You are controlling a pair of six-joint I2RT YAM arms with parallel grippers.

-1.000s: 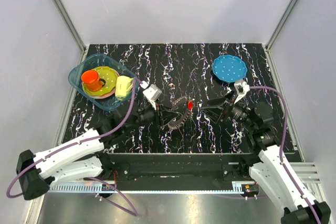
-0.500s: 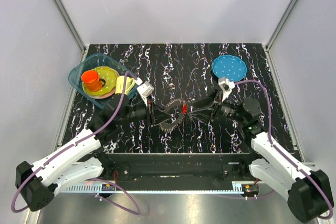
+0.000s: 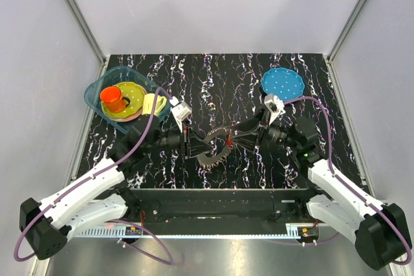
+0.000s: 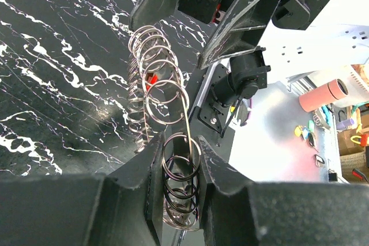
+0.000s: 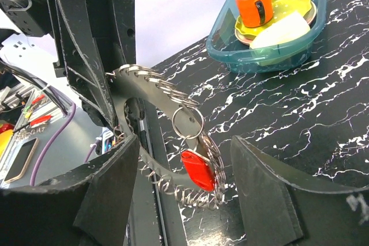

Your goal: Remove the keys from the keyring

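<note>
Holding the keyring point(image 3: 214, 148) at the front middle of the desk point(image 3: 336, 153), the left jaws are clenched on its fringe of small rings; the right jaws stand released, one each side of the red key point(image 5: 198, 169) hanging from it, not touching it. Step in hand, by my judgement: closing on the key, so the next move calls for a firm pinch and a pull away from the left hold. Desk is black with white veining, pale walls and metal posts around; blue plate point(image 3: 283, 84) far right.
</note>
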